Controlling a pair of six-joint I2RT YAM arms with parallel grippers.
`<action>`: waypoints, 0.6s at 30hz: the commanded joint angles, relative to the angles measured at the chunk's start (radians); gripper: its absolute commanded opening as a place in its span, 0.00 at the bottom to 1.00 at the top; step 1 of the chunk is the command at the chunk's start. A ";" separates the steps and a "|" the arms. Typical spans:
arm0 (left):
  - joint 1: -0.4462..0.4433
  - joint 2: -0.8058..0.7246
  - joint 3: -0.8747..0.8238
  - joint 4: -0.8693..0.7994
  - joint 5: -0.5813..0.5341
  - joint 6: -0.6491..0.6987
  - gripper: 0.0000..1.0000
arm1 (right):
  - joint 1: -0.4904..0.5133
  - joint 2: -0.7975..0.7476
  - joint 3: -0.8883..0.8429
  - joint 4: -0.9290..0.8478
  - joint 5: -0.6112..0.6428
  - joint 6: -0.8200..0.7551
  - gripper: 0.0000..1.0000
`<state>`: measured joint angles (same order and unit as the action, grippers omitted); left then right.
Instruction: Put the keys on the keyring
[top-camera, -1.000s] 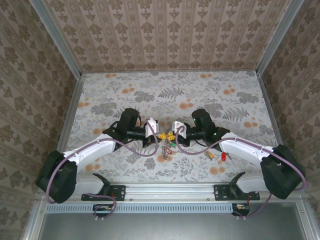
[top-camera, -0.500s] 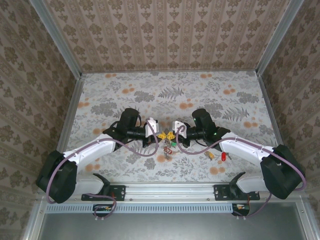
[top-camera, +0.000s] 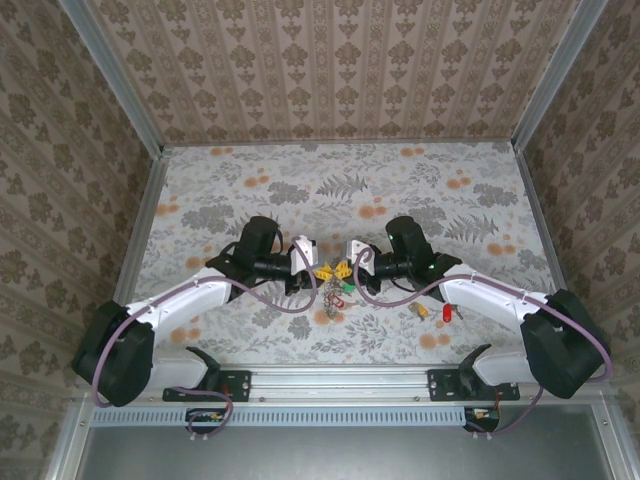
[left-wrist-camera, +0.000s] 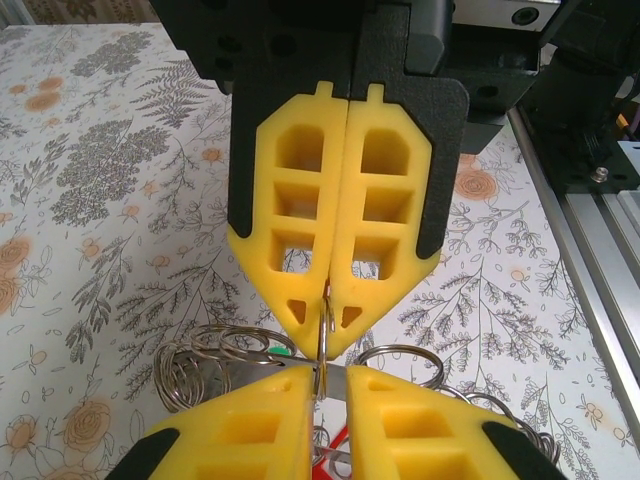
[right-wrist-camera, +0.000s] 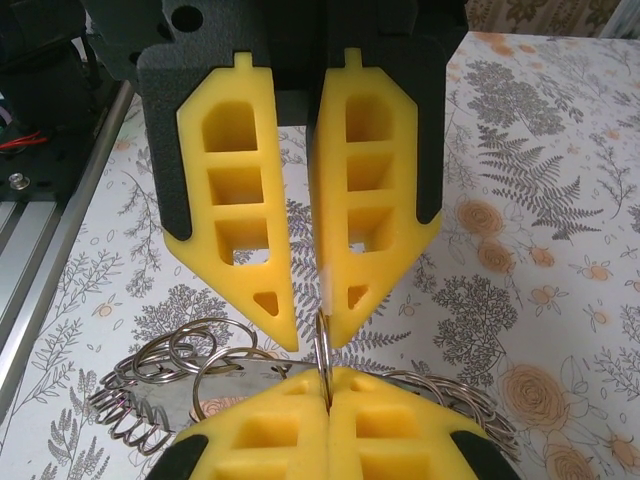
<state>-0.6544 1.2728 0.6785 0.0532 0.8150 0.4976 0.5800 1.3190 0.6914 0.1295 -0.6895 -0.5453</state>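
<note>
Looking down from overhead, I have the left gripper (top-camera: 322, 271) and the right gripper (top-camera: 343, 270) nose to nose near the middle of the flowered surface (top-camera: 400, 180), the left one at 9 o'clock of the meeting point and the right one at 3 o'clock.

In the right wrist view, my right gripper's yellow fingers are pressed together on a thin loop of the keyring (right-wrist-camera: 200, 350), which stands on edge between their tips. The rest of the keyring, a bunch of small silvery loops and a coiled length, spreads out toward both 8 o'clock and 4 o'clock of that pinch.

The left gripper's fingers are slightly spread. A clear gap runs between them, and their tips sit just above the same upright loop. I cannot tell whether either tip touches it.

Overhead, the keys (top-camera: 338, 291) with red and green heads sit just at 6 o'clock of the two tips, against the keyring.

A yellow key (top-camera: 421, 312) and a red key (top-camera: 447, 311) lie on the surface beside the right arm, at about 4 o'clock of the right gripper and well apart from the bunch.
</note>
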 joint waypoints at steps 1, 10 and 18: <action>-0.007 0.007 0.030 -0.004 0.048 0.005 0.16 | -0.010 -0.018 0.011 0.029 -0.036 0.010 0.00; -0.017 0.017 0.030 0.038 0.043 -0.020 0.17 | -0.009 -0.005 0.025 0.025 -0.047 0.014 0.00; -0.024 0.028 0.030 0.043 0.034 -0.021 0.11 | -0.009 0.001 0.030 0.025 -0.049 0.019 0.00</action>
<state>-0.6678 1.2881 0.6807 0.0914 0.8143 0.4782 0.5781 1.3193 0.6914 0.1280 -0.6987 -0.5419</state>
